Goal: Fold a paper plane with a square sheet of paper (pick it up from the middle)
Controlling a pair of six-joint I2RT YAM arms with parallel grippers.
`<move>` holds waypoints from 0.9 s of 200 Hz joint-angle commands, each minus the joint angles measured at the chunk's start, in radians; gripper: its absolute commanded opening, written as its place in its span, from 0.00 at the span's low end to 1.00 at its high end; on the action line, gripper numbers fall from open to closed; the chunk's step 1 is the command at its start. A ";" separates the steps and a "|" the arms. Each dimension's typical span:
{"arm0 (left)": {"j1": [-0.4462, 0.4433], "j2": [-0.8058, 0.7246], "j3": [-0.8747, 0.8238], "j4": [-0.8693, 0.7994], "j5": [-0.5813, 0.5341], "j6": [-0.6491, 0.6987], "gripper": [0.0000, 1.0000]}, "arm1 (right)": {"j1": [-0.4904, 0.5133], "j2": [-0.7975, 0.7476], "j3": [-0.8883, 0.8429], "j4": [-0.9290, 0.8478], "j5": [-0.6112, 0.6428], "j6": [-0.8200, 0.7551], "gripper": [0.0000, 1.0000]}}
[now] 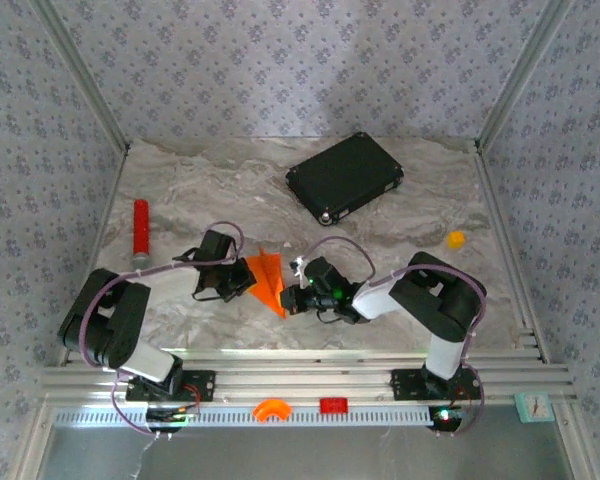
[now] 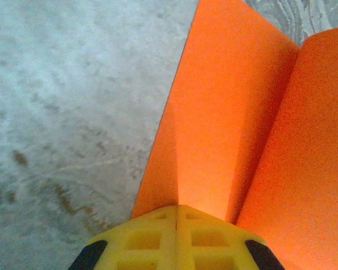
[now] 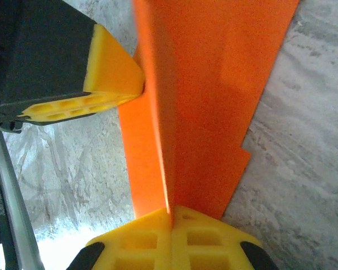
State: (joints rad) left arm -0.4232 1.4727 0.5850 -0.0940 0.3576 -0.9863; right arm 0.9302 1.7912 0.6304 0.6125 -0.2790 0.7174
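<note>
Clamping opposite edges, both jaws hold the paper plane [image 1: 267, 282] between them.

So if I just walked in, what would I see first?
The bright orange paper plane jumps out first, in the middle near the front of the marble table, with the left jaws and right jaws shut on it from either side. After that come the black flat case at the back right and the red cylinder lying by the left edge.
</note>
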 commanded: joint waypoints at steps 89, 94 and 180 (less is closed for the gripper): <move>-0.015 -0.127 0.004 -0.036 -0.072 0.008 0.02 | 0.006 0.031 0.063 -0.151 -0.092 -0.021 0.00; -0.014 -0.130 0.008 -0.039 -0.070 0.013 0.02 | 0.004 0.031 0.059 -0.151 -0.089 -0.019 0.00; -0.014 0.001 0.092 -0.016 0.044 0.126 0.02 | 0.001 0.034 0.052 -0.128 -0.084 -0.004 0.00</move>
State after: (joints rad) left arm -0.4332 1.4048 0.6334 -0.1028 0.3443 -0.9123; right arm 0.9310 1.7988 0.6796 0.5167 -0.3527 0.7002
